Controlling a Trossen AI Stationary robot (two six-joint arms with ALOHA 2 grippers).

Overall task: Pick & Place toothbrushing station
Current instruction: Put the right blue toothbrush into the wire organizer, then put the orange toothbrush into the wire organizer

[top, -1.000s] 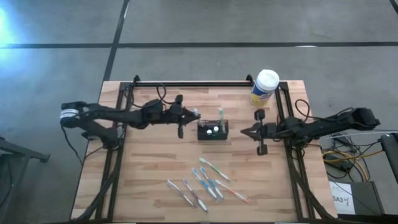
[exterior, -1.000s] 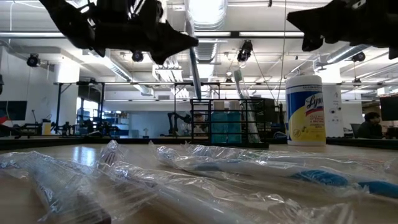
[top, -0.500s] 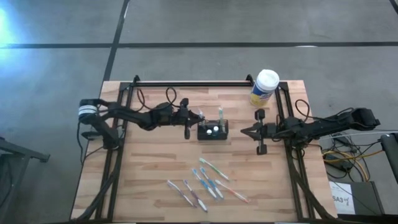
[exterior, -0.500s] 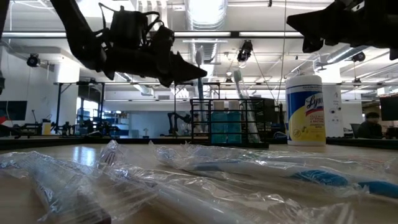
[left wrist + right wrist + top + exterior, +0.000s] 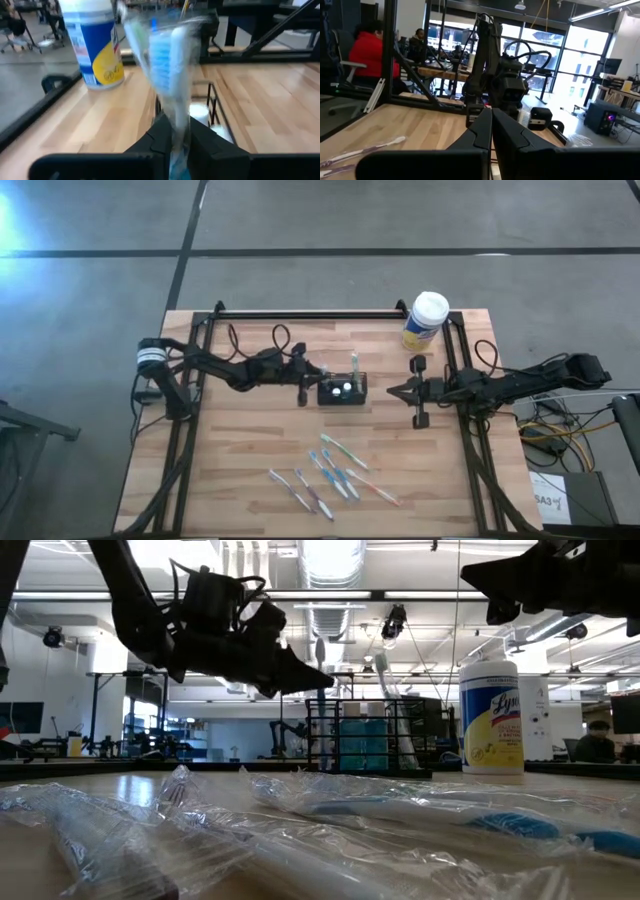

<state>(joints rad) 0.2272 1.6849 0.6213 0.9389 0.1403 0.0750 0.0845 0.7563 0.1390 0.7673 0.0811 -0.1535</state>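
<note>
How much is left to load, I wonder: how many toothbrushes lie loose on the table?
6 loose toothbrushes, clustered on the table in front of the caddy: four right, two left. Overlapping wrappers may hide another. The left gripper holds a wrapped toothbrush.

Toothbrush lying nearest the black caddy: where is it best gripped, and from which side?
Probably at mid-handle, coming straight down from above. The toothbrush lies flat and slanted on the table, so the fingers should close across its thin handle, turned to match the slant. Other toothbrushes lie close by, so open the fingers only a little.
</note>
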